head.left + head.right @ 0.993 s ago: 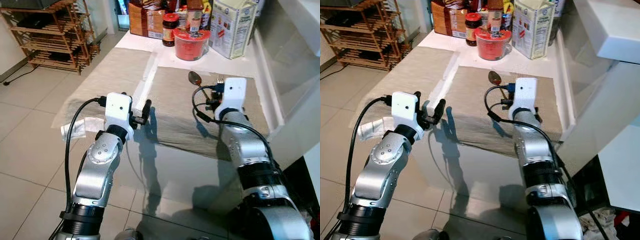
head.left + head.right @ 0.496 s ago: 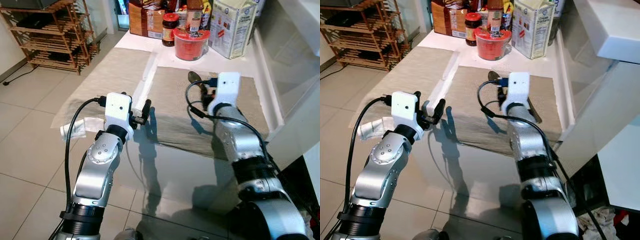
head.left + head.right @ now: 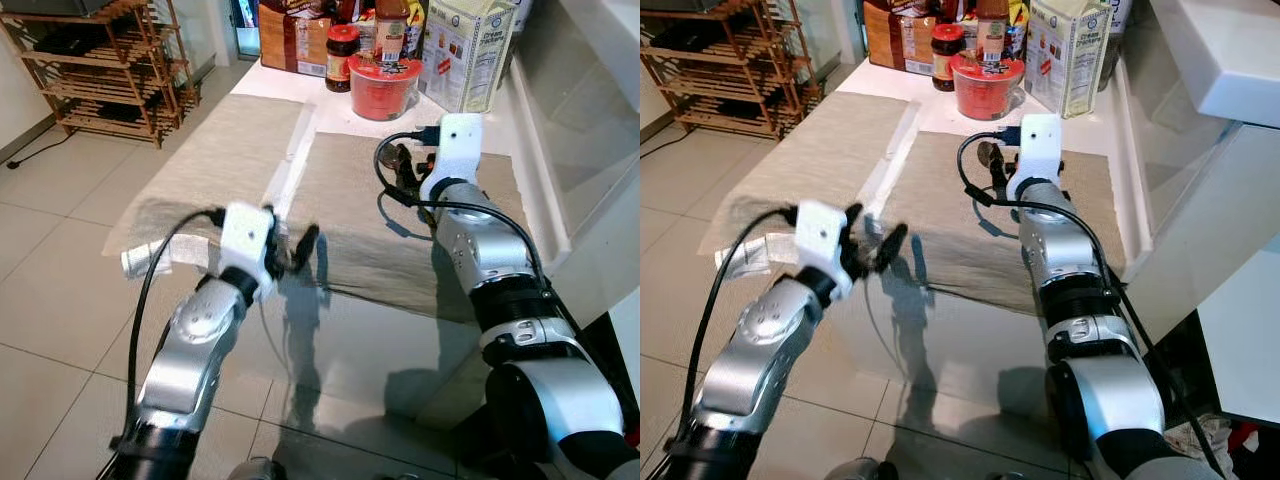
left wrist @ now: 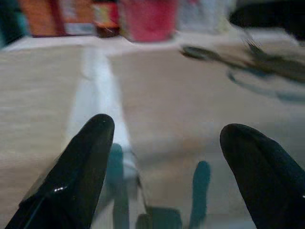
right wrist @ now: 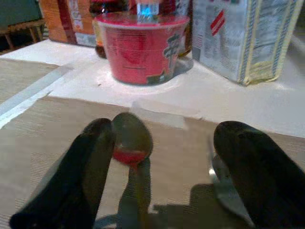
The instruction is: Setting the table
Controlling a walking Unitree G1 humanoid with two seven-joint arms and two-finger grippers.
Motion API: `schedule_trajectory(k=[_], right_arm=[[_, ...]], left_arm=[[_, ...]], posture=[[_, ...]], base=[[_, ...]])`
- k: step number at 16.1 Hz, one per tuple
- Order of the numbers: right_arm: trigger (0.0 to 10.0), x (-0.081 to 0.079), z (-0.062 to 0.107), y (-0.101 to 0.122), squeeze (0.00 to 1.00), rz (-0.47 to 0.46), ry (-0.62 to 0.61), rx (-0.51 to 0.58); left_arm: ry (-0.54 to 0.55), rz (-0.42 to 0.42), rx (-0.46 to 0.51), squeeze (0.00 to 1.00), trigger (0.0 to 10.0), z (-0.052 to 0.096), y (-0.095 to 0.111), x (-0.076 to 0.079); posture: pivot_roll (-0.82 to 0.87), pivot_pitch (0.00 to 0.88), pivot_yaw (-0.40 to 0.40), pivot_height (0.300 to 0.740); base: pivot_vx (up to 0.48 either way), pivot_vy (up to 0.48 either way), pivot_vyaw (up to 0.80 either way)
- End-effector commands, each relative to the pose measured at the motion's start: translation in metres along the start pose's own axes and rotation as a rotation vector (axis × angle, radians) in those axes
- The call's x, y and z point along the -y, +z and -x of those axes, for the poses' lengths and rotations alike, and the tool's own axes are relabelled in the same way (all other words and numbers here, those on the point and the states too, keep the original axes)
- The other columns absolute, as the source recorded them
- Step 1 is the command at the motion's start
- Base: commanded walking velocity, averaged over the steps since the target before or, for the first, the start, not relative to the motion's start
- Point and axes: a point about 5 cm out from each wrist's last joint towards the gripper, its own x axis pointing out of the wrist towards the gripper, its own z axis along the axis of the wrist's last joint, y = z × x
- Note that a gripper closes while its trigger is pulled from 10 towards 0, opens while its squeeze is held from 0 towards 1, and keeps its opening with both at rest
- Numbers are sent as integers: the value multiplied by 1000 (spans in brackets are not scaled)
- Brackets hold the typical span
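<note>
Between the spread fingers of the right tool [image 5: 157, 167] lay the spoon [image 5: 132, 140], its dull bowl reflecting red, on the tan placemat [image 3: 380, 230]; that tool had advanced over the surface to straddle it, ready to grasp. The left tool [image 3: 300, 248], released, had shifted toward it.

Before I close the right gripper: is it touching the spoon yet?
Cannot tell. In the right wrist view the spoon overlaps one finger of the open right gripper; no plain contact or gap.
</note>
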Motion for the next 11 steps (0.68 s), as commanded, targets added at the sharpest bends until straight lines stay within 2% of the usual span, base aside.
schedule_trajectory(k=[1, 4, 5, 7, 8, 11], right_arm=[[10000, 1, -3, 5, 1000, 19, -4, 17], [10000, 5, -4, -2, 1000, 58, -16, 18], [10000, 4, -4, -4, 0, 61, -5, 15], [10000, -1, -5, -9, 0, 28, 17, 0], [10000, -11, -6, 0, 0, 6, 57, 35], [10000, -18, -6, 10, 0, -47, 85, 43]], left_arm=[[-74, -58, 5, 0, 10000, 5, -1, 6], [-105, -114, 76, 0, 10000, 23, 11, -4], [-124, -117, 77, 0, 10000, 28, 13, -5], [-124, -121, 98, 0, 10000, 28, 19, -4], [-114, -108, 118, 0, 10000, 25, 22, -2], [-98, -90, 117, 0, 10000, 25, 22, 0]], posture=[[62, 67, 13, 740], [96, 70, 9, 740], [102, 68, 7, 740], [111, 63, 2, 740], [116, 57, -3, 740], [111, 56, -11, 740]], base=[[0, 0, 0], [0, 0, 0], [0, 0, 0], [0, 0, 0], [0, 0, 0], [0, 0, 0]])
